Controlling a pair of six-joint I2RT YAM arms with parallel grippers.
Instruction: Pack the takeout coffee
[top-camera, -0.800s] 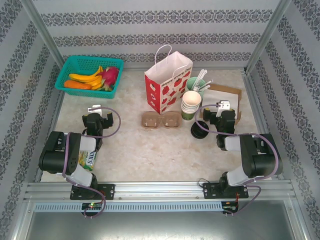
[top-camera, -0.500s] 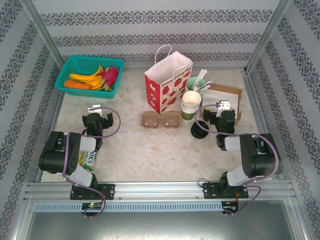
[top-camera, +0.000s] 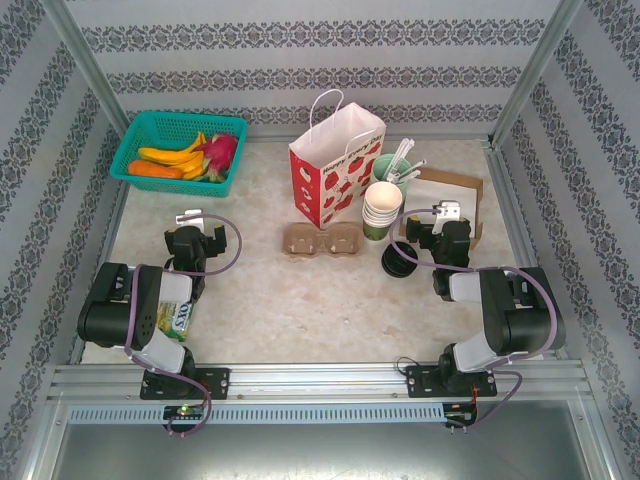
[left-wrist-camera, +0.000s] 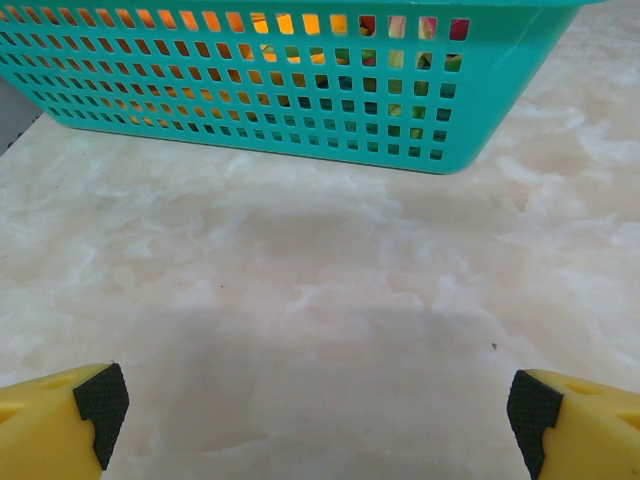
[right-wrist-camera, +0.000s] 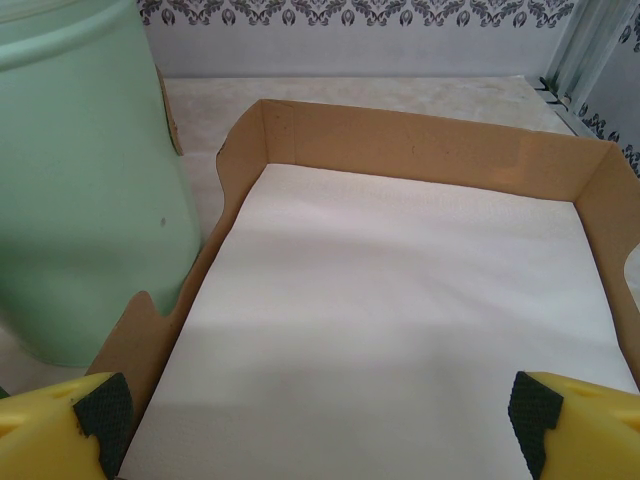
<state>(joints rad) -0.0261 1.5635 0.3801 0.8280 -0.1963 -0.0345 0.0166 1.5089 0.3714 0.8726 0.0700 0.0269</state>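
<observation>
No packing is done yet: the stack of black lids is found on the worktop (top-camera: 300, 300), right of the cup carrier (top-camera: 322, 238), outside the paper bag (top-camera: 335, 170). The left pincer (left-wrist-camera: 310, 410) and right pincer (right-wrist-camera: 318, 412) are held wide, empty.

one each: basket (top-camera: 178, 150), paper bag (top-camera: 335, 165), cup carrier (top-camera: 322, 238), cup stack (top-camera: 381, 210), mint cup (top-camera: 384, 167), stack of black cup (top-camera: 397, 261) lids, cardboard tray (top-camera: 458, 187).

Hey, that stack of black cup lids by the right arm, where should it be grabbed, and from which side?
Grip the stack of black lids by its rims, coming in level from the right with the open right gripper. It seems upright, its round shape suits a sideways pinch, and the stack of cups crowds its far side.
</observation>
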